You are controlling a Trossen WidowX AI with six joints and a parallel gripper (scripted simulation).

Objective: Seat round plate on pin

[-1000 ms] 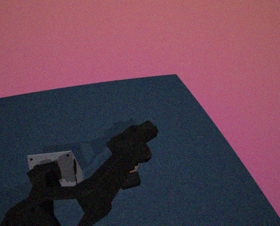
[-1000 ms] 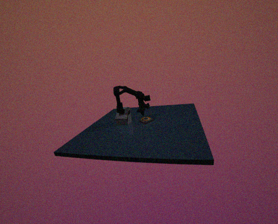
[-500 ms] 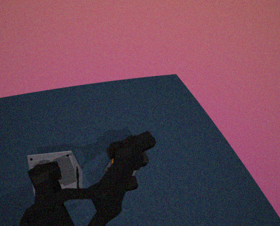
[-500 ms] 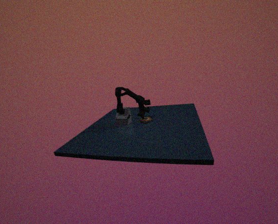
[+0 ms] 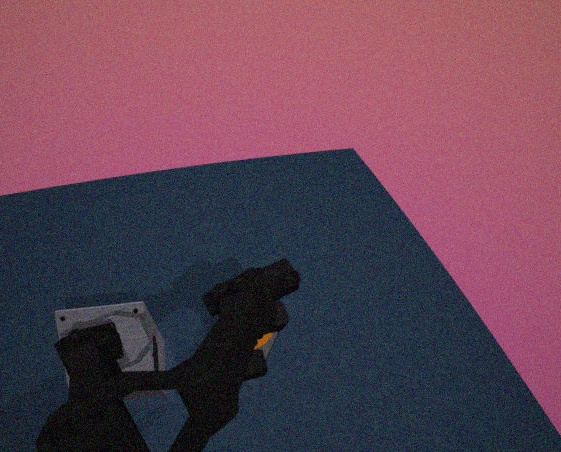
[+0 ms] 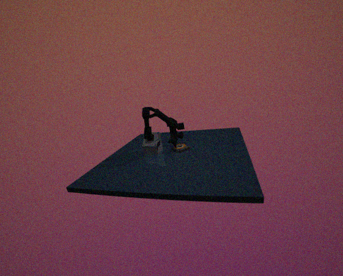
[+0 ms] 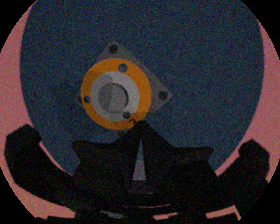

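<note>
The round plate (image 5: 264, 341) (image 6: 184, 146) (image 7: 144, 94), an orange ring with a pale grey middle, sits around the round grey post (image 7: 119, 98). Under it is the square grey base (image 5: 270, 349) (image 7: 156, 86), turned like a diamond in the wrist view. Several dark holes show on plate and base. My gripper (image 6: 175, 148) (image 7: 140, 123) is shut and empty, its tips at the plate's lower right rim in the wrist view; contact cannot be told. The tab and pin cannot be made out. Whether the plate lies flat is unclear. The arm hides most of it in the top view.
The arm's pale mounting block (image 5: 134, 332) (image 6: 152, 141) stands beside the plate and base. The arm arches from it over the dark blue table (image 5: 329, 225) (image 6: 201, 171). The table's edges show in the top and exterior views.
</note>
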